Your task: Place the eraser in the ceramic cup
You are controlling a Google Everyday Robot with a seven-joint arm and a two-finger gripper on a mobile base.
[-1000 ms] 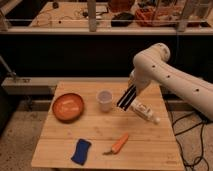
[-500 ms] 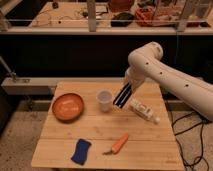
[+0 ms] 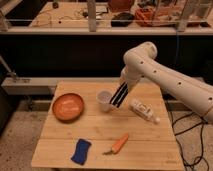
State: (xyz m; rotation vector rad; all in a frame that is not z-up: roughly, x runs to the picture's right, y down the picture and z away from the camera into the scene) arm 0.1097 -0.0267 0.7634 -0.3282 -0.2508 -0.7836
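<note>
1. The eraser [image 3: 117, 99], a long black striped block, hangs tilted above the table just right of the ceramic cup [image 3: 104, 100]. Its lower end is close to the rim and not yet inside.
2. The gripper [image 3: 122, 90], at the end of the white arm [image 3: 165, 82] reaching in from the right, has its fingers clamped together on the eraser's upper part.
3. The cup stands on the wooden table [image 3: 100, 131] between an orange bowl [image 3: 68, 106] on the left and a white bottle [image 3: 144, 111] lying on the right. A carrot [image 3: 119, 143] and a blue sponge [image 3: 81, 151] lie nearer the front edge.
4. The risk, as I judge it, is that the eraser looks long for so small a cup. Let go off-centre or at this slant, it could strike the rim, tip the cup or topple back out. A sideways move at this height could knock the cup toward the bowl.
</note>
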